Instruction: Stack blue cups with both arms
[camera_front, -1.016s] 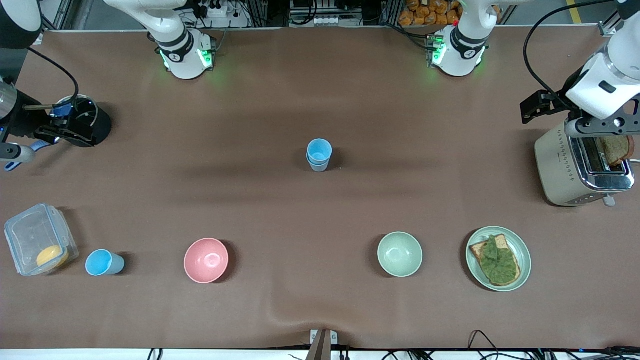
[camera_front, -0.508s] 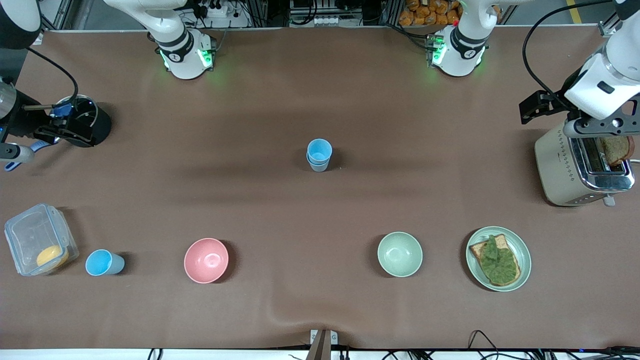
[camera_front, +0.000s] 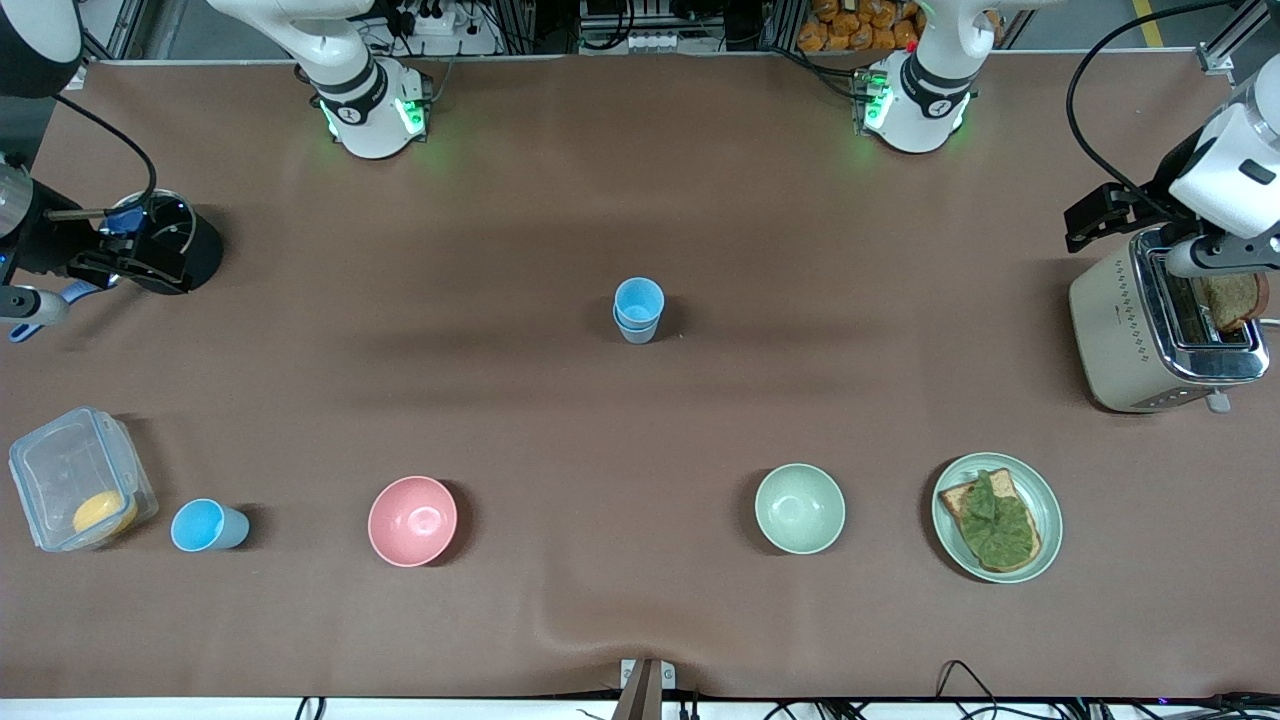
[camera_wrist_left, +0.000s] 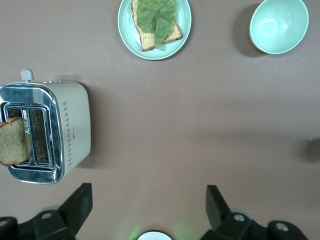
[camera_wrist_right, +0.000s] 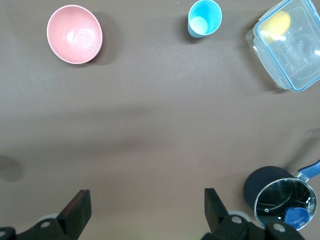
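Blue plastic cups: two sit nested (camera_front: 638, 309) mid-bench; a third (camera_front: 206, 526) stands alone beside the clear container (camera_front: 78, 478). Both end effectors, left (camera_wrist_left: 149, 212) and right (camera_wrist_right: 147, 210), hang spread, holding nothing, at the bench ends.

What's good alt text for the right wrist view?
Looking down on the brown table, the open right end effector hangs over bare surface. A pink bowl, a single blue cup and a clear container holding something yellow sit in a row, with a dark pot apart from them.
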